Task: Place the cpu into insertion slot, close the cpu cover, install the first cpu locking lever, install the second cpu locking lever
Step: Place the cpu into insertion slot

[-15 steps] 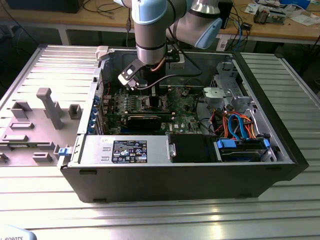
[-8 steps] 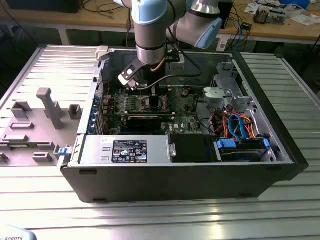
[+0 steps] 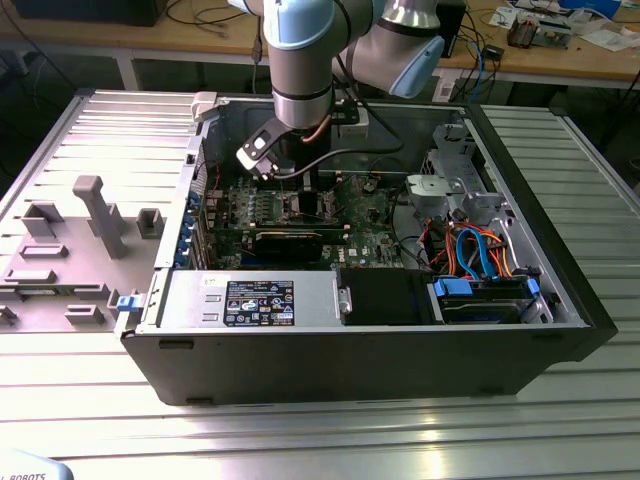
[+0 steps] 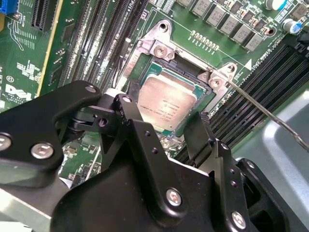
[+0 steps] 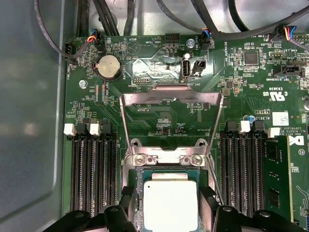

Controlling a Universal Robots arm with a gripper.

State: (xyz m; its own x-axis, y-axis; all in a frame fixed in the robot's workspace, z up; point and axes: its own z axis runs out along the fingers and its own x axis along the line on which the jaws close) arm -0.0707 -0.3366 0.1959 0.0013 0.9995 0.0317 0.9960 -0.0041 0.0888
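Note:
The cpu (image 5: 170, 203) lies flat in the insertion slot (image 4: 183, 75), its pale metal top (image 4: 166, 104) facing up. My gripper (image 5: 167, 200) hangs just above it, open, one black finger (image 5: 128, 205) on each side of the chip with a thin gap. The cpu cover (image 5: 171, 96) stands swung up and back from the slot on its hinge. One thin locking lever (image 4: 260, 113) sticks out unlatched beside the slot. In the exterior view the gripper (image 3: 300, 190) is down inside the computer case over the green board.
Black memory slots (image 5: 91, 169) run along both sides of the socket. Cables (image 5: 111, 19) hang beyond the board's far edge. Inside the open case (image 3: 350, 340) lie a power supply (image 3: 250, 300), blue and orange cables (image 3: 480, 250) and a drive cage (image 3: 455, 185).

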